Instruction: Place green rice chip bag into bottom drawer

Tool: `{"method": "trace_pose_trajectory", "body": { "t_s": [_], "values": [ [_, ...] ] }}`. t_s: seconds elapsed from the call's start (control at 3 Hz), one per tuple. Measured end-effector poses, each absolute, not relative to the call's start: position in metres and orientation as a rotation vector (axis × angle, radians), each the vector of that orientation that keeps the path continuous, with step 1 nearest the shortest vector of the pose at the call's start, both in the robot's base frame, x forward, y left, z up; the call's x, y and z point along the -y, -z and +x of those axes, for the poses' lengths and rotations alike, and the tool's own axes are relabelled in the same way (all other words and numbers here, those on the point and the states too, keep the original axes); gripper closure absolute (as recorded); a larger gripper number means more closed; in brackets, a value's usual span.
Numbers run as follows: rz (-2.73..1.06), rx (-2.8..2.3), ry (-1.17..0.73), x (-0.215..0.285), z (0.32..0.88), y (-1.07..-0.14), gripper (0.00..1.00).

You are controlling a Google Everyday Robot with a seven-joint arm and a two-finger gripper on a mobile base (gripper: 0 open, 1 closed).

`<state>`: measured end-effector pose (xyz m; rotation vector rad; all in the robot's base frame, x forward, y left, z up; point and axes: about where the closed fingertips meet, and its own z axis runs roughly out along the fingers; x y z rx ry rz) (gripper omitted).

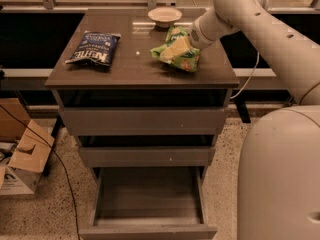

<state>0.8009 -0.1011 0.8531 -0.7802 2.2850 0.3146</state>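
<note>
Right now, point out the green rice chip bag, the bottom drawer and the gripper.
green rice chip bag (188, 62), camera view, its lower right part.
bottom drawer (150, 196), camera view, its bare floor.
gripper (176, 49), camera view, at the bag.

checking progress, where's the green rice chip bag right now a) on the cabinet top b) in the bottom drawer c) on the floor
a: the green rice chip bag lies on the cabinet top with the gripper at it, and the open bottom drawer has no bag in it.
</note>
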Motion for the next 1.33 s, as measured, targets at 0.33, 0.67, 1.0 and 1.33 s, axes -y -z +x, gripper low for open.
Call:
{"method": "trace_pose_trajectory", "body": {
  "t_s": [0.33,0.67,1.0,1.33],
  "values": [
    [-0.798,-2.263,-0.270,0.109,0.800,-0.860,0.00],
    [-0.797,-2.273,-0.258,0.115,0.802,-0.854,0.19],
    [-0.797,-2.288,-0.256,0.117,0.804,-0.846,0.42],
    [-0.802,-2.290,-0.258,0.117,0.803,-0.843,0.65]
  ]
}}
